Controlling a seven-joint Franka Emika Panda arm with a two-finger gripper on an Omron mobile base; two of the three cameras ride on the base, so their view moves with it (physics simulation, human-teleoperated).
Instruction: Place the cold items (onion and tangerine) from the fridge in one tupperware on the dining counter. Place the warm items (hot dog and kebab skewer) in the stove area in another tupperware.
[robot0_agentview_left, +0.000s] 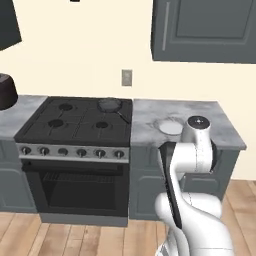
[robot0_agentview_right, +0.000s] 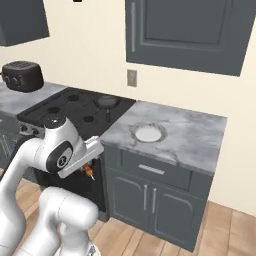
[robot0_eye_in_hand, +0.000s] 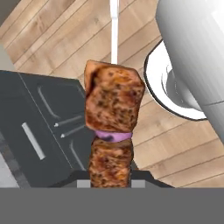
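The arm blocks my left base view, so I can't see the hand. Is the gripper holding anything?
Observer: Yes. In the hand view the gripper is shut on the kebab skewer.
Operator: Where is it relative to the counter?
Observer: In the right base view it hangs below the counter edge, in front of the oven.
Operator: Which way does it point?
Observer: The hand view shows wooden floor beyond it, so roughly downward.

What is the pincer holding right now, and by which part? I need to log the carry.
The kebab skewer, gripped at the lower meat chunk, with the white stick end pointing away from the pincer.
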